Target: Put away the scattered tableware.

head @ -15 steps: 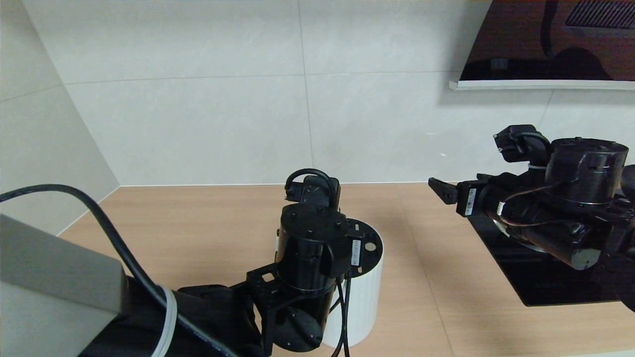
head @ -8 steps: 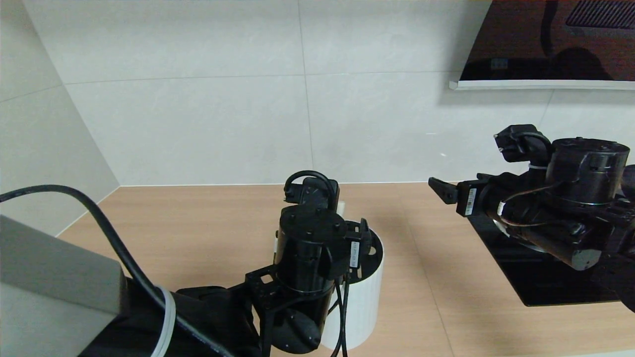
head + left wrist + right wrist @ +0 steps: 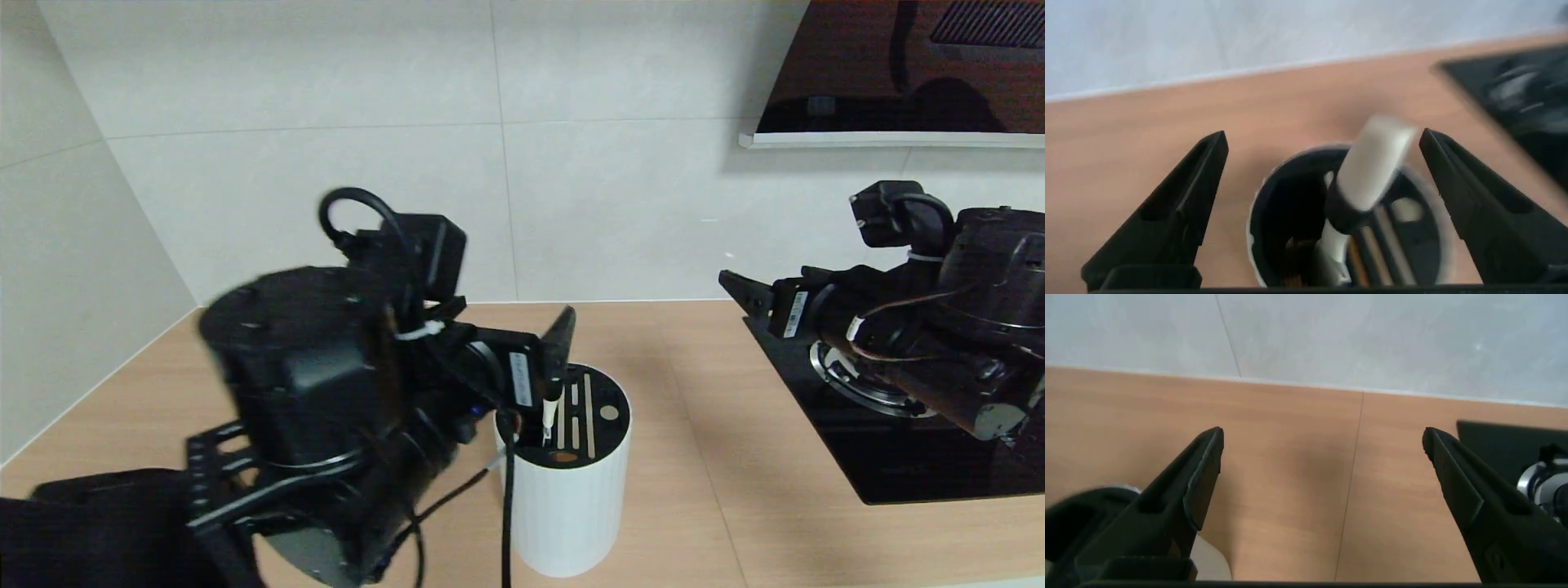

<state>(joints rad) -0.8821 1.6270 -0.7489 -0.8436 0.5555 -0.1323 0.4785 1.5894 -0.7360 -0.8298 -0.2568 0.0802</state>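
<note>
Find left gripper (image 3: 1321,147) raised over the white ribbed holder (image 3: 571,498), fingers (image 3: 1167,212) spread wide, gripping nothing. See a white-handled utensil (image 3: 1376,159) standing in the holder's black slotted top, handle rising between the two fingers, touching neither. Cannot tell from the blurred wrist view what kind of utensil. Place the holder on the wooden countertop (image 3: 326,351), toward the front edge, between the two arms. Read several narrow slots and a round hole in the top, with the utensil in a slot on the side nearer the left arm. Find right gripper (image 3: 1321,439) likewise wide open and empty, held level above bare countertop, by the left edge of the black cooktop (image 3: 898,465), well apart from the holder. Note a burner ring (image 3: 849,376) on the cooktop under the right arm. Log pale tiled wall (image 3: 326,163) behind the counter and a dark range hood (image 3: 898,73) at upper right.
</note>
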